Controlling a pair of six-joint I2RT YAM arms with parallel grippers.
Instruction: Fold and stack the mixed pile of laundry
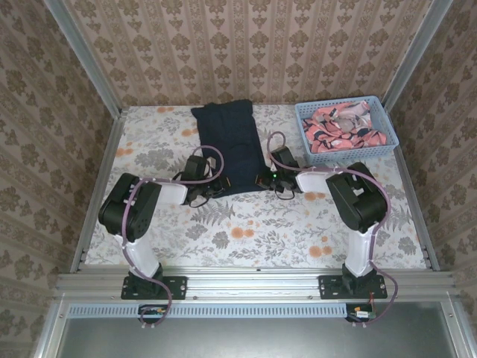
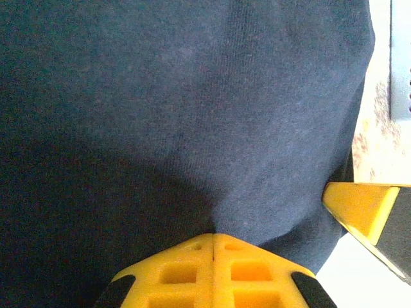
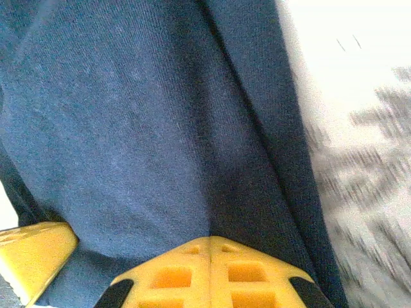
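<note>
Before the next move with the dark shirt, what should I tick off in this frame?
1. Left tool shut on the T-shirt near edge: ok.
2. Right tool shut on the same edge: ok.
3. Both tools pinch every cloth layer: cannot tell.
4. T-shirt lies flat ahead of the tools: ok.
5. Pink garment folded: not ok, bunched in the basket.

Soft, even light from above fills the overhead view, with no glare and only faint shadows under the arms (image 1: 133, 212) on the table (image 1: 253, 224). The dark T-shirt (image 1: 227, 142) shows almost no detail there. In the left wrist view its near left part sinks into shadow and the table at the right is overexposed. In the right wrist view the weave is sharp, but the table on the right is blurred and washed out.
</note>
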